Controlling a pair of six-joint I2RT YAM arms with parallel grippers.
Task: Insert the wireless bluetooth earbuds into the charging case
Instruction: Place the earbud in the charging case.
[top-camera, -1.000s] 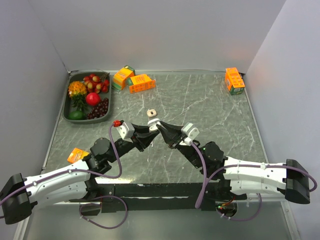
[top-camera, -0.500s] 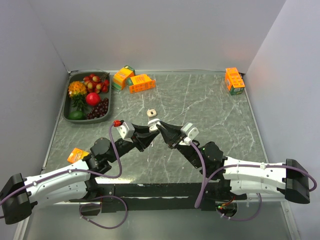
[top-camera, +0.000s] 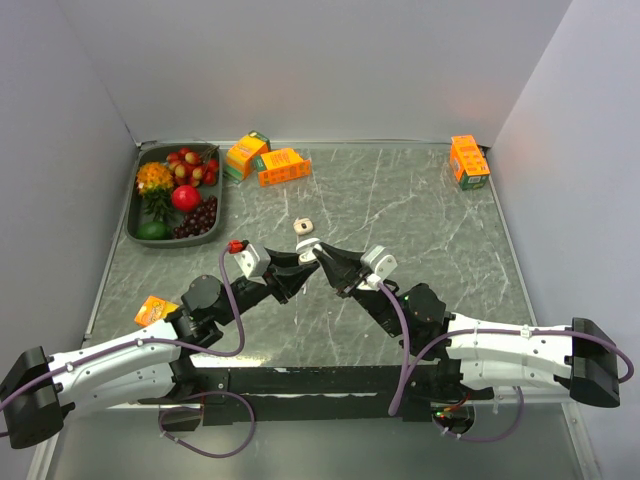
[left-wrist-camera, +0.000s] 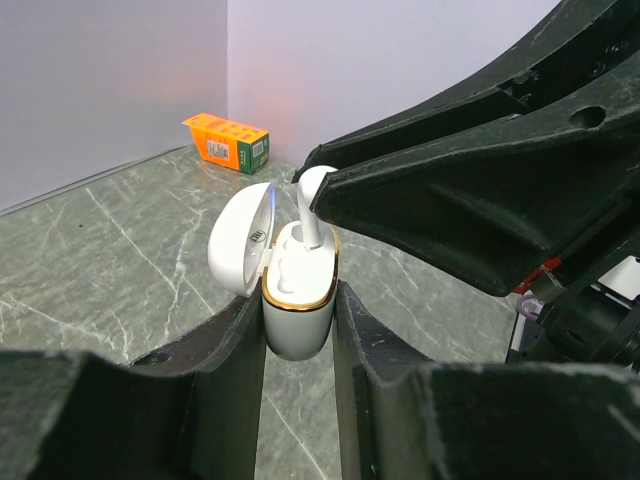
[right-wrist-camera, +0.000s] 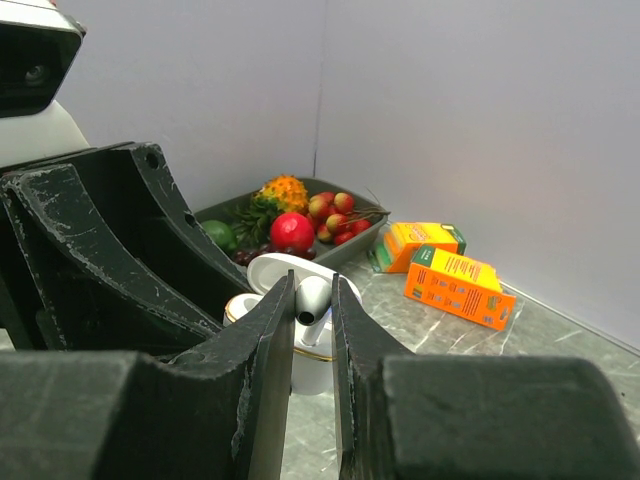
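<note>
My left gripper (left-wrist-camera: 298, 305) is shut on the lower body of a white charging case (left-wrist-camera: 297, 320) with a gold rim, held upright above the table, its lid (left-wrist-camera: 240, 238) swung open to the left. My right gripper (right-wrist-camera: 312, 288) is shut on a white earbud (right-wrist-camera: 313, 296), its stem pointing down into the case (right-wrist-camera: 311, 370). In the left wrist view that earbud (left-wrist-camera: 312, 205) stands in the right-hand slot with its head above the rim. From above, both grippers meet at the case (top-camera: 308, 250) in the middle of the table.
A small pale round thing (top-camera: 303, 227) lies just beyond the grippers. A dark tray (top-camera: 131, 212) of fruit sits at the back left. Orange boxes (top-camera: 283, 166) lie at the back, one (top-camera: 468, 160) at the far right, and an orange packet (top-camera: 155, 310) by the left arm.
</note>
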